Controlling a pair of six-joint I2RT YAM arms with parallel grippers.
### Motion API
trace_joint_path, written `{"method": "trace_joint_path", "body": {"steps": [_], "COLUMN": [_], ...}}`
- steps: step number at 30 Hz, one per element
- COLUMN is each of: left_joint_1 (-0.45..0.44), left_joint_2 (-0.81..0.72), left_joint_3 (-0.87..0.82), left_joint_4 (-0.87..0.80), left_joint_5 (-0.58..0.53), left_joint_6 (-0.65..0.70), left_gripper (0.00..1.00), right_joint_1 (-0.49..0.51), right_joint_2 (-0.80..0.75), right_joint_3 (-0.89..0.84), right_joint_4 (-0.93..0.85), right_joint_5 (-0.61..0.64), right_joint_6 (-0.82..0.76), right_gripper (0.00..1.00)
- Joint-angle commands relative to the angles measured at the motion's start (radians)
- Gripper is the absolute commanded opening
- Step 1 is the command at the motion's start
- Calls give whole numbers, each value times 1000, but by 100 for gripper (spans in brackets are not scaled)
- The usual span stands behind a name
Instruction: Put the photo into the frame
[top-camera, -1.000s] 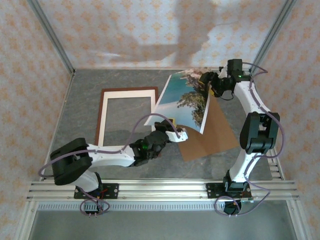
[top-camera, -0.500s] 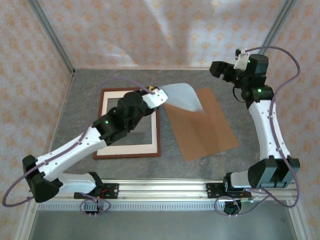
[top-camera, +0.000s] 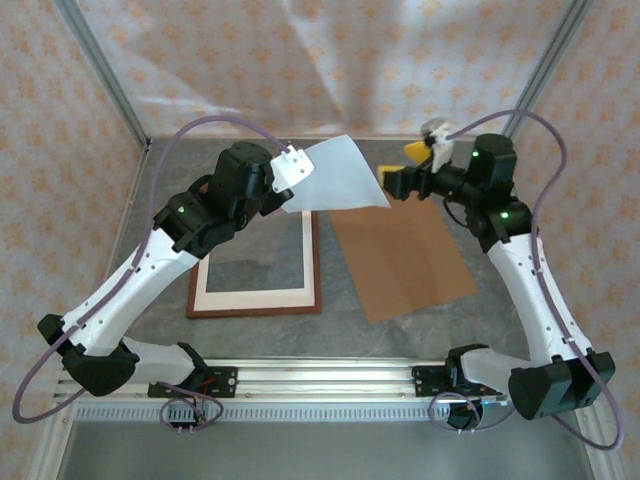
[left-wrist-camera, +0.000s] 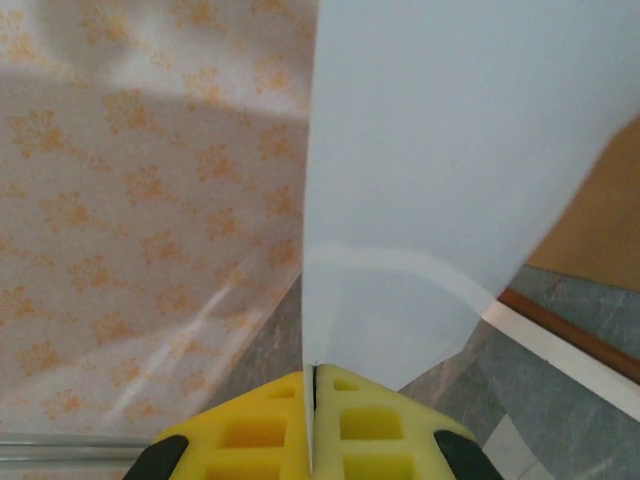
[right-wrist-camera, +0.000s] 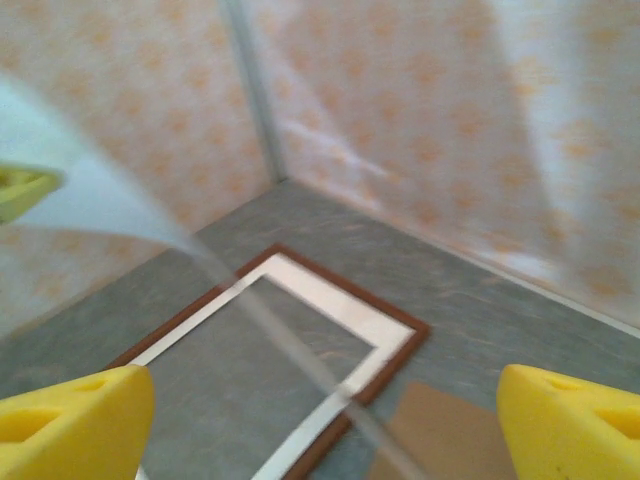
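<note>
Bright, diffuse light, soft shadows on the back wall (top-camera: 330, 60); the right wrist view is motion-blurred, the photo (right-wrist-camera: 100, 205) smeared.

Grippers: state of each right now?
Left gripper: jaws closed on the edge of the photo.
Right gripper: jaws wide open, holding nothing.

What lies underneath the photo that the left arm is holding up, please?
Under the photo, pinched in the left tool, lie the table and the frame, whose far right corner the sheet covers. Its near rails show, beside the brown board.
</note>
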Motion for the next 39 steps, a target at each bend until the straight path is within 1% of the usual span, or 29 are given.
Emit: {"method": "trace_joint_path", "body": {"steps": [1,3,6,11,14,16,19,20,21,24,27,30,32,33,36,37,39], "left_joint_1": [17,20,26,29,32,37,48,51,55,68,77,83,84,84,84,86,86], "left_joint_2": [-12,-14,-16,-19,-18,-17,-12,-10,-9,-2,5,14,22,23,31,31,23], "left_joint_3": [40,44,47,45,48,47,47,45,42,31,18,12,9,8,12,15,13], "left_joint_4": [-60,-60,-60,-53,-50,-45,-42,-39,-37,-22,3,29,58,72,126,144,191], "left_joint_5": [37,49,58,69,69,69,78,81,83,82,67,76,67,56,-18,-64,-168], "left_joint_6": [8,12,14,17,16,13,6,3,1,-14,-36,-64,-86,-94,-134,-148,-173], "left_gripper": [0,0,0,0,0,0,0,0,0,0,0,0,0,6,48,64,85], "right_joint_1": [38,46,59,58,61,61,61,60,60,63,66,77,90,94,99,99,99], "right_joint_2": [33,62,109,226,271,289,300,301,300,290,286,283,270,265,251,253,261], "right_joint_3": [31,40,51,114,105,98,86,78,76,54,59,58,45,41,54,67,77], "right_joint_4": [-52,-43,-24,-86,-56,-43,-39,-35,-34,-14,-26,-34,-11,-3,4,-1,31], "right_joint_5": [-2,3,-38,-89,-138,-164,-187,-198,-201,-213,-192,-195,-181,-173,-99,-89,-86], "right_joint_6": [-124,-154,-232,-383,-432,-439,-435,-426,-421,-364,-283,-220,-159,-136,8,64,209], "right_gripper": [89,89,88,80,76,68,50,42,39,24,8,0,0,0,0,0,0]}}
